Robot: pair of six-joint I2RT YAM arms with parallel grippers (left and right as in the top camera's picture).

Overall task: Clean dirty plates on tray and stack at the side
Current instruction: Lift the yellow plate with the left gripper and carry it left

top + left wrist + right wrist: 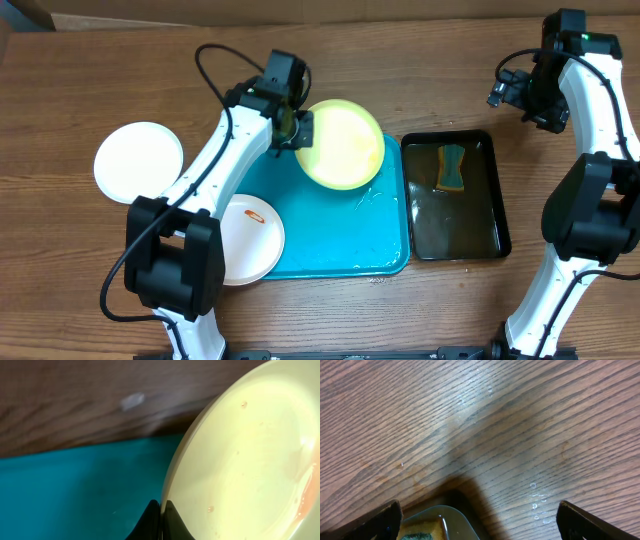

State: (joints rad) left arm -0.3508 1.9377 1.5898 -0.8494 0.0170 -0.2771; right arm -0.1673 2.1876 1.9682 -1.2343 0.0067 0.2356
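Soft, even light from above falls on the tray (330, 245), and its wet far-right part glints. In the left wrist view the table (75, 400) beyond the tray is smeared and unfocused, and the green plate (250, 460) is soft. The right wrist view is sharp, with a broad dim shadow across the table.

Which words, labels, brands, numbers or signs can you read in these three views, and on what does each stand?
None: no text can be read in any view.
Green plate, white plate at the side, smeared white plate, blue tray, black tray, sponge: no lettering shows on any of them.
The orange mark on the smeared white plate is a smear, not a sign.
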